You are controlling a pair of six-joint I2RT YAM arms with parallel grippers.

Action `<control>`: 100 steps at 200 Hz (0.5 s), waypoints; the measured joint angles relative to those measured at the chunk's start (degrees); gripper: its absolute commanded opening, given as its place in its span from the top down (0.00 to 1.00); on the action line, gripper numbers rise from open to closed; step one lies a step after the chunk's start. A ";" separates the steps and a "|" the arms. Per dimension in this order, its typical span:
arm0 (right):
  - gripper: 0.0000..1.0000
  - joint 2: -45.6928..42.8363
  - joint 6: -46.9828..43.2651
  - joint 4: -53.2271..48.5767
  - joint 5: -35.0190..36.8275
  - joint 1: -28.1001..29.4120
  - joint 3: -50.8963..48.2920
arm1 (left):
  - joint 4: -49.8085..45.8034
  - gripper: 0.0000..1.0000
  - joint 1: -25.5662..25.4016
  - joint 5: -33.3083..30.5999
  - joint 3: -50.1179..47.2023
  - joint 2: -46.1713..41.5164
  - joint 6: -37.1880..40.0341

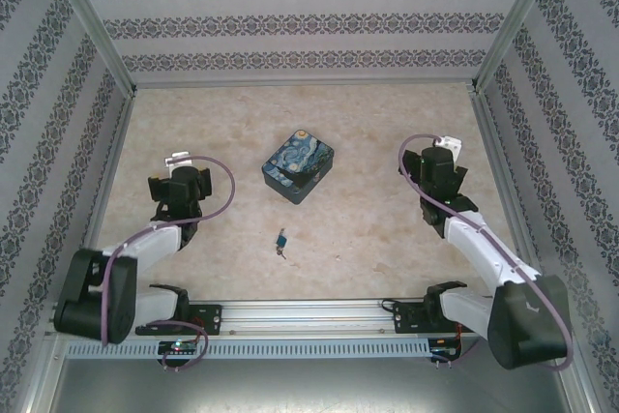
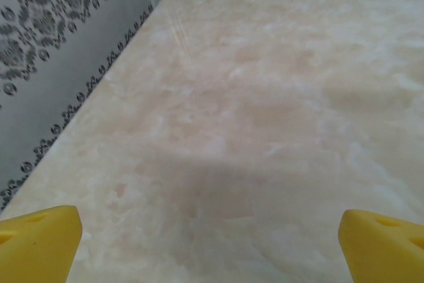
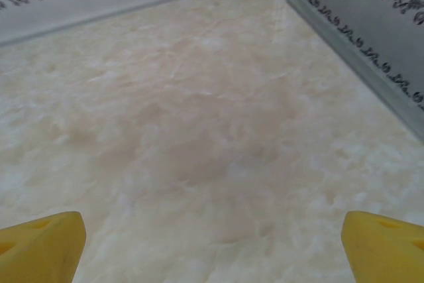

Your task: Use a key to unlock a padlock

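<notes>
A chunky box with rounded corners is seen lying flat near the middle of a beige, marble-patterned table. Its top face is printed with a swirling dark-blue night sky dotted with yellow, and its sides are dark. It is turned at a slant to the table's edges. A tiny key, with a blue head and a thin metal blade, is laid on the bare surface nearer the arms. It is apart from the box and touched by neither gripper.

The table is boxed in on three sides by pale walls papered in bands of dark floral ornament, with metal strips at the corners. Box and key are both enclosed within them.

The left arm and right arm are clad in white and black shells and looped with purple cable. They are bent in from a ribbed aluminium rail at the near edge, one to each side of the box and well apart from it.

In the wrist views the left gripper and right gripper are shown spread wide above the smooth table, nothing gripped. Their blunt, matte yellow fingers are seen at the lower corners.
</notes>
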 measured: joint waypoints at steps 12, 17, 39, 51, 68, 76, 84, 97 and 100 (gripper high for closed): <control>0.02 1.57 -1.97 3.61 0.83 -0.68 -1.57 | 4.20 0.00 0.74 0.63 -0.52 3.72 -0.07; 0.02 2.21 -2.80 5.20 1.07 -0.85 -2.34 | 5.88 0.00 0.98 1.16 -0.66 5.20 -0.07; 0.02 5.79 -7.10 13.31 1.49 -1.46 -5.66 | 11.82 0.00 1.77 3.98 -0.74 9.53 0.07; 0.02 8.61 -9.84 18.84 1.20 -1.57 -7.34 | 14.03 0.00 2.14 6.25 -0.57 11.47 0.33; 0.02 12.94 -13.00 28.17 -0.76 -1.90 -10.10 | 15.76 0.00 2.60 10.14 -0.48 12.85 1.03; 0.02 15.30 -14.10 33.03 -2.38 -2.36 -11.58 | 17.46 0.01 2.80 11.96 -0.52 13.64 1.40; 0.02 17.81 -14.86 38.18 -4.09 -2.71 -13.27 | 19.58 0.01 2.97 13.49 -0.66 14.71 1.79; 0.02 22.03 -15.89 44.96 -6.97 -3.63 -15.80 | 20.39 0.01 3.41 16.06 -0.63 15.82 2.23; 0.02 22.73 -16.02 45.68 -7.72 -3.87 -16.06 | 20.44 0.01 3.58 16.61 -0.63 15.89 2.27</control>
